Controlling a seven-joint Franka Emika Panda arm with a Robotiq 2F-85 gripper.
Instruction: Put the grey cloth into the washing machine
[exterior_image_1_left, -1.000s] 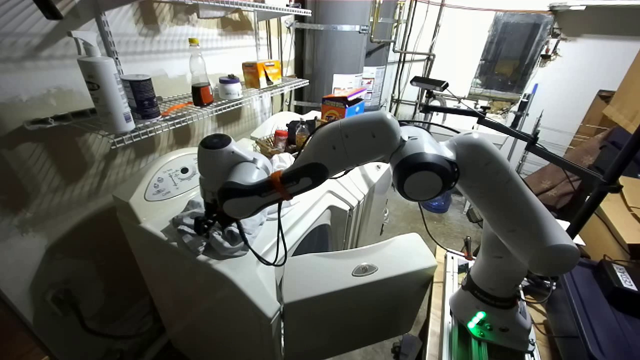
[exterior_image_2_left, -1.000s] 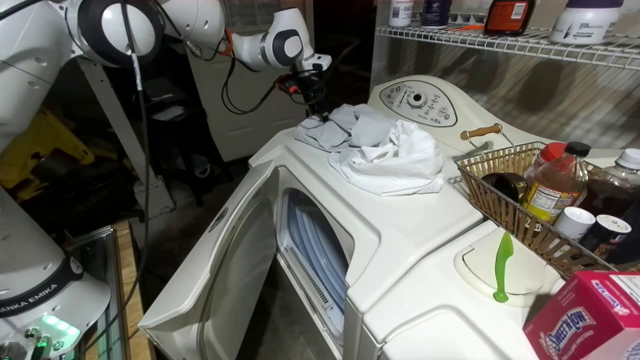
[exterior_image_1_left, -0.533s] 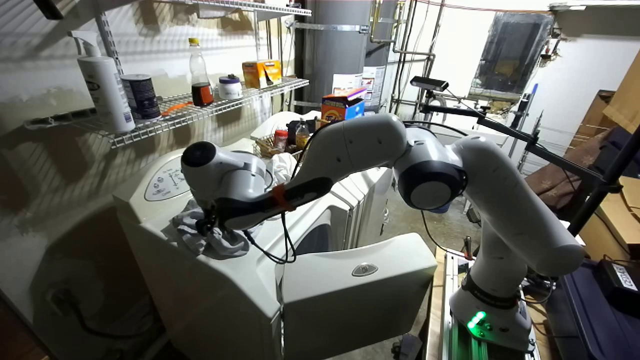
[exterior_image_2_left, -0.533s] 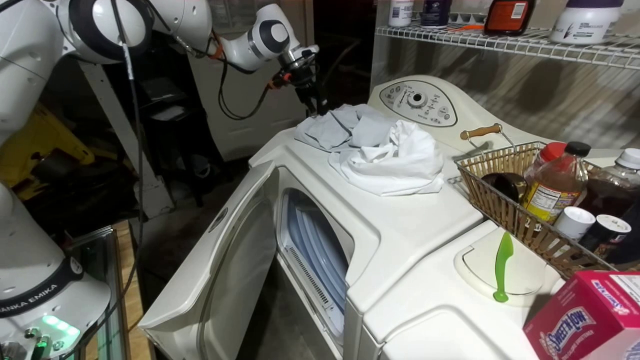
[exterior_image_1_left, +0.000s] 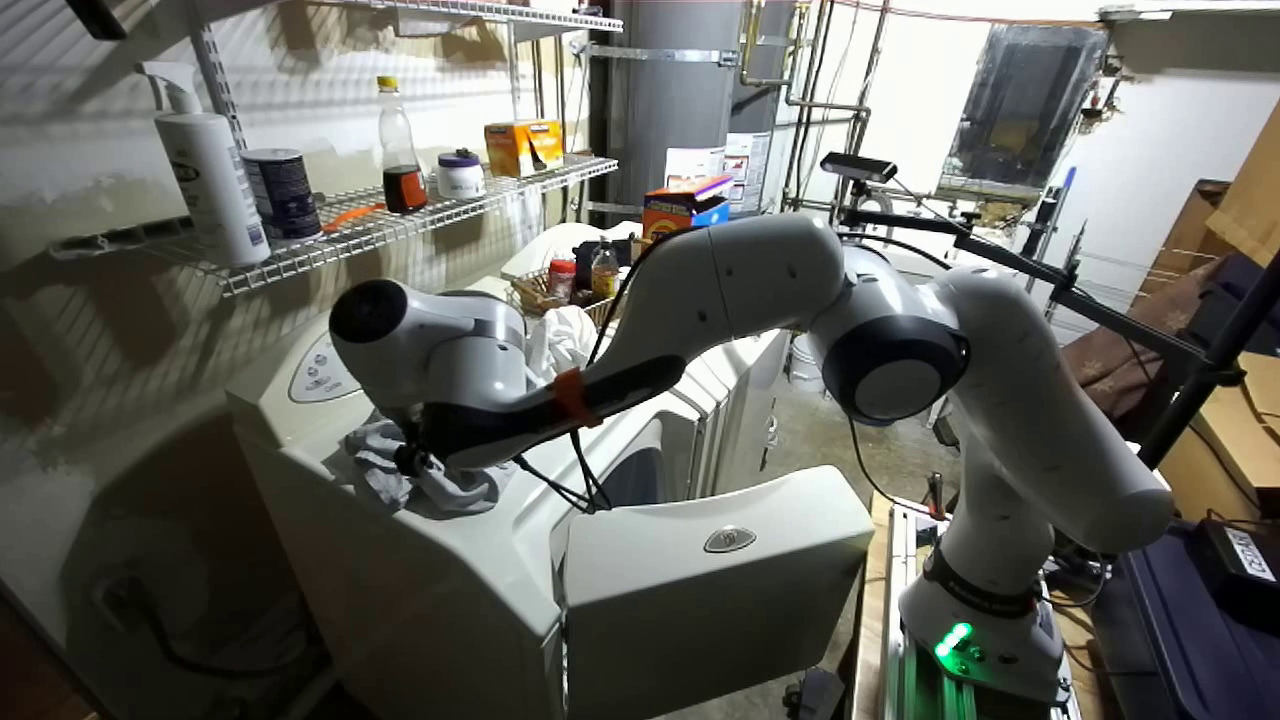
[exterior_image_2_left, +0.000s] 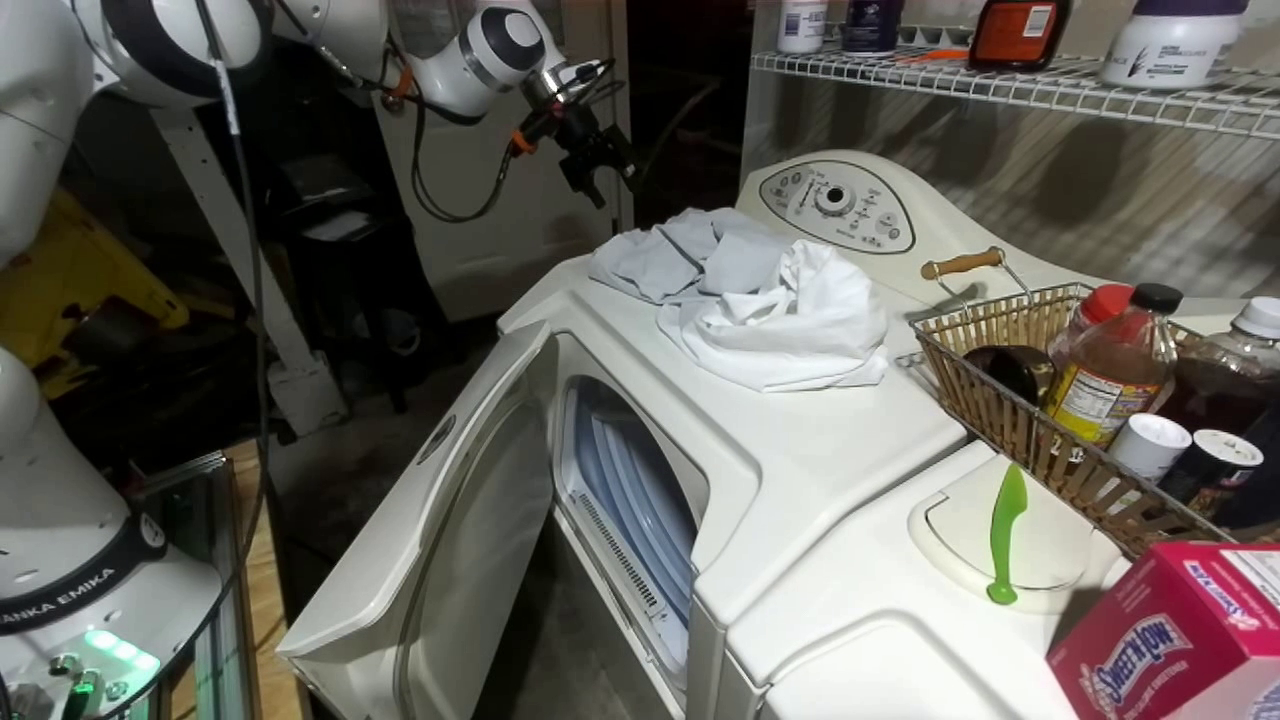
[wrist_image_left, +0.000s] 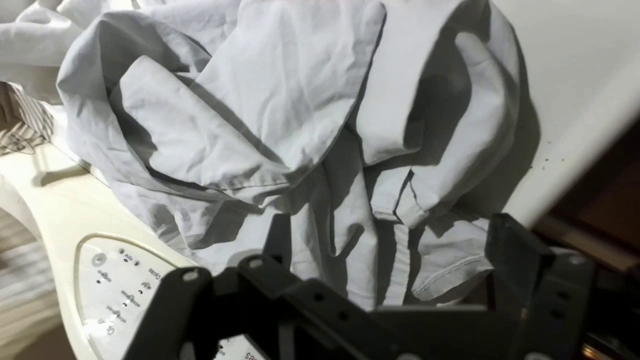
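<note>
The grey cloth (exterior_image_2_left: 690, 255) lies crumpled on top of the white washing machine (exterior_image_2_left: 790, 430), near its end. It also shows in an exterior view (exterior_image_1_left: 450, 492), partly hidden by the arm, and fills much of the wrist view (wrist_image_left: 300, 100). The machine's front door (exterior_image_2_left: 430, 520) stands open, and the blue-grey drum (exterior_image_2_left: 635, 480) shows inside. My gripper (exterior_image_2_left: 612, 185) is open, tilted, and above the cloth's outer edge, apart from it. In the wrist view my gripper (wrist_image_left: 392, 235) has its fingers wide apart with cloth beyond them and nothing held.
A white cloth (exterior_image_2_left: 790, 330) lies against the grey one. A wire basket (exterior_image_2_left: 1060, 440) of bottles, a green spoon (exterior_image_2_left: 1006, 530) and a pink box (exterior_image_2_left: 1170, 640) stand further along. A wire shelf (exterior_image_1_left: 430, 225) with bottles hangs above. The open door juts toward the robot base (exterior_image_1_left: 985, 630).
My gripper has risen from the grey cloth's edge, drawn back toward the robot's side and tilted. Its fingers show more clearly apart. Both cloths have stayed in place.
</note>
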